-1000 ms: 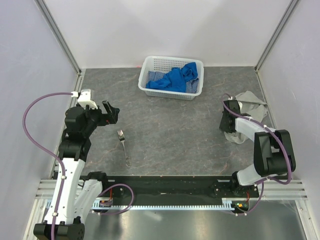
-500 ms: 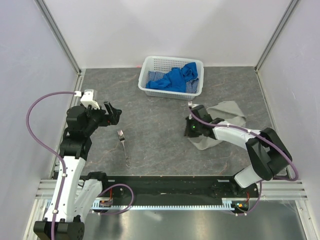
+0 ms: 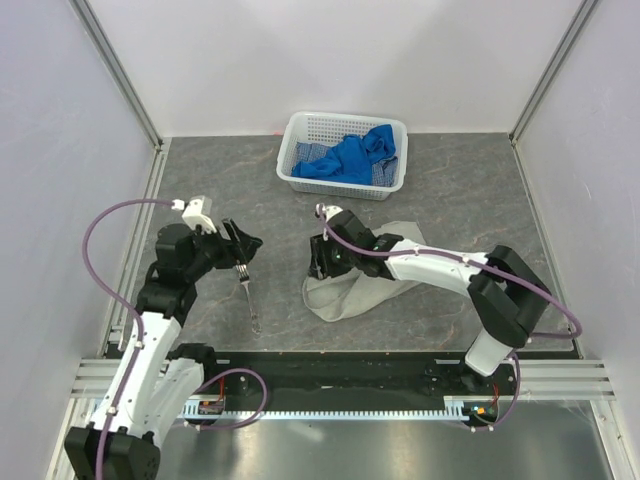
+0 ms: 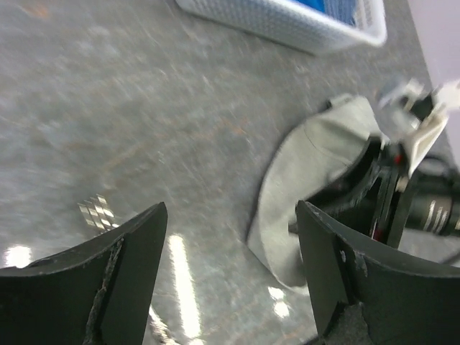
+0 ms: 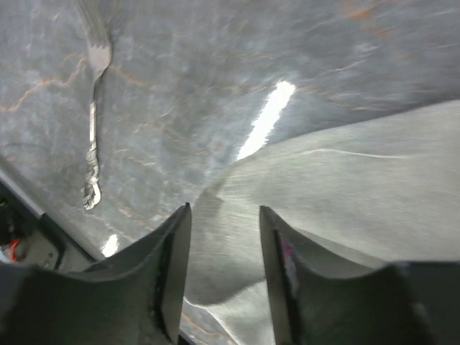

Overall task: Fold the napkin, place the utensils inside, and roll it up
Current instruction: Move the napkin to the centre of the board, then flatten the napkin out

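The grey-beige napkin [image 3: 362,284] lies crumpled on the table's middle, right of the fork. It also shows in the left wrist view [image 4: 310,169] and the right wrist view [image 5: 338,194]. My right gripper [image 3: 320,256] is low over its left end. Its jaws stand a little apart with smooth cloth between and under them [image 5: 224,215]. The silver fork [image 3: 247,296] lies on the table left of centre, tines toward the back, and shows in the right wrist view [image 5: 92,122]. My left gripper [image 3: 240,250] hovers high above the fork's tines, wide open and empty [image 4: 231,215].
A white basket [image 3: 295,176] holding bright blue cloths [image 3: 350,158] stands at the back centre; its rim shows in the left wrist view [image 4: 287,29]. Grey walls close in on the left, back and right. The black rail of the arm bases runs along the near edge.
My right gripper has swept from the far right to the table's middle, and the napkin came with it. My left gripper has moved right and down to above the fork's tines.
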